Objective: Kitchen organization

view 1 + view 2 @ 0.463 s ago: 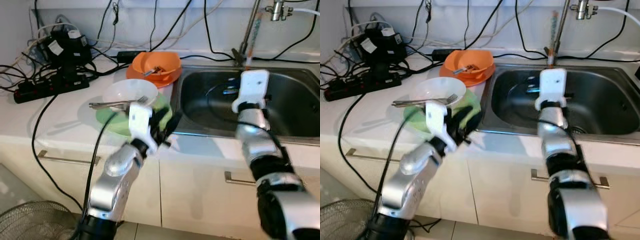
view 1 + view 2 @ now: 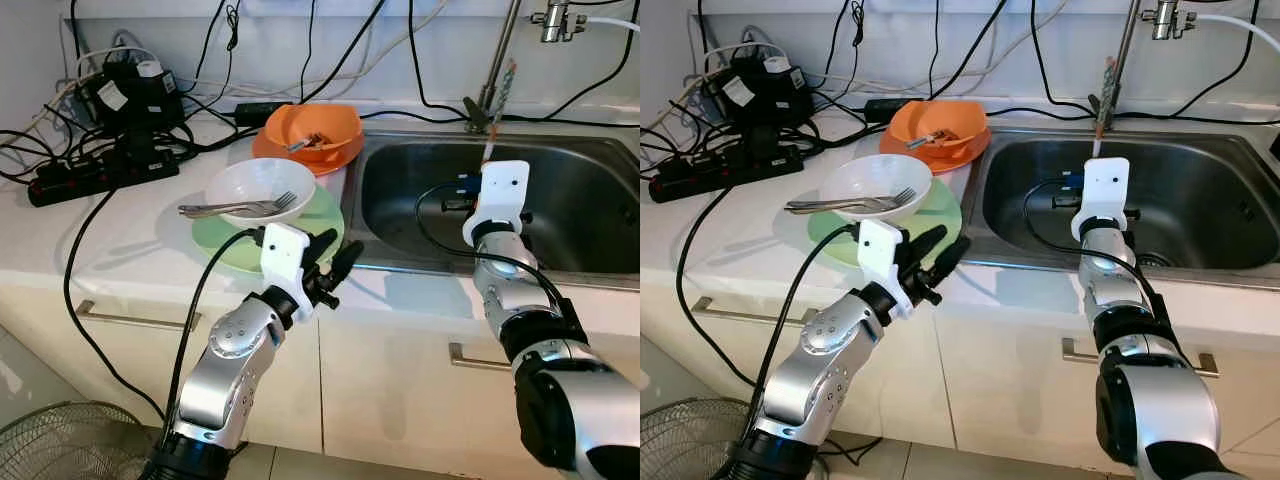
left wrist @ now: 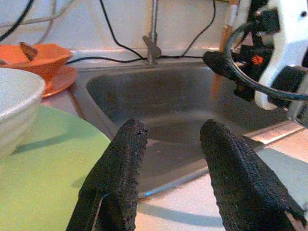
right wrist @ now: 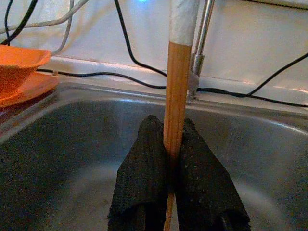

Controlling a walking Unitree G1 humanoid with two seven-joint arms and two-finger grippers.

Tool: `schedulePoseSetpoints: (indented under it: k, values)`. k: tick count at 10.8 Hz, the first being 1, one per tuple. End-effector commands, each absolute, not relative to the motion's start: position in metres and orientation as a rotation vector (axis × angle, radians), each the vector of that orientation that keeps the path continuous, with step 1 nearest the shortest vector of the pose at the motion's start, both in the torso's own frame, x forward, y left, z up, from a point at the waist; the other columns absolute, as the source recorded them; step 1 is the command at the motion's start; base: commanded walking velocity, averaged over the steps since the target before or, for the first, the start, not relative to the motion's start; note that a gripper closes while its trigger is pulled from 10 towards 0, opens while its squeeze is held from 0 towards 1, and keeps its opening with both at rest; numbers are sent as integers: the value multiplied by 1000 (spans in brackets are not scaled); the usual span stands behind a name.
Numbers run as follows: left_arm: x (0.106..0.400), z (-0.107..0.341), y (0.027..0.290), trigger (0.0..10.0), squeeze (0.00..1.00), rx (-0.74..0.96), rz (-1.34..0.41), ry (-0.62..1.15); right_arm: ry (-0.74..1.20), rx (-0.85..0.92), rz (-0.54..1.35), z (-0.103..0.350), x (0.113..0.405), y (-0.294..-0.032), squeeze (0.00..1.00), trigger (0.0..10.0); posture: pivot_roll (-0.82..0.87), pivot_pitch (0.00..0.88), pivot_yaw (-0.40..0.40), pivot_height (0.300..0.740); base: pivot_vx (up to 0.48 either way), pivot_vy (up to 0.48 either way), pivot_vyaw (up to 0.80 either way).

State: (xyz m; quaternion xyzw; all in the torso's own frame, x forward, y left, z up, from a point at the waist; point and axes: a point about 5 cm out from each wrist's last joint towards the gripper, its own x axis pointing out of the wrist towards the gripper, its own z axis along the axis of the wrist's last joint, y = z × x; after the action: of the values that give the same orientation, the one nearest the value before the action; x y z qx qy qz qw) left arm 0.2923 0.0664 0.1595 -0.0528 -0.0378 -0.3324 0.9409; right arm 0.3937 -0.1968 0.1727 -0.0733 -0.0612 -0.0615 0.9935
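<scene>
A white kitchen tabletop (image 2: 120, 240) with a stainless sink (image 2: 590, 200) set into it is seen against a white back wall, with black cables and a power strip (image 2: 100, 172) gathered at its far left corner. The item in hand is a slim wooden stick, apparently chopsticks (image 4: 177, 91), pale tan with a white wrapped upper end; it is held upright over the sink basin, near the tap (image 2: 497, 60), and is clamped between the closed fingers of the right tool (image 4: 175, 159). The grip is taken low on the shaft, so most of the length stands free above the fingers; a slip or a tilt is judged possible if the arm is swung quickly, and the free end could strike the tap or catch one of the cables hanging behind the sink. A fall into the basin would be the likely outcome of any loosening. The left tool (image 3: 168, 159) is held with its fingers apart and empty, just beside the front edge of the green plate (image 2: 225, 245), which carries a white bowl (image 2: 255, 185) with a fork (image 2: 240, 209) laid across it. A careless advance of that arm is judged capable of nudging the plate and unseating the fork. An orange bowl on an orange plate (image 2: 310, 130) stands behind, beside the sink rim.
</scene>
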Motion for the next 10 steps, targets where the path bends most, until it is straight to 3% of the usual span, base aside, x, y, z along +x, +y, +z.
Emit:
schedulePoseSetpoints:
  k: [1,10]
  values:
    - [290,152,67,10000,0,-75,-702,-40,-113,-138,-123,177,396,-199,0,10000,80,14,72,740,0,0,0]
    - [281,140,68,10000,0,22,-803,56,-6,-148,-101,149,390,-195,0,10000,104,0,74,740,0,0,0]
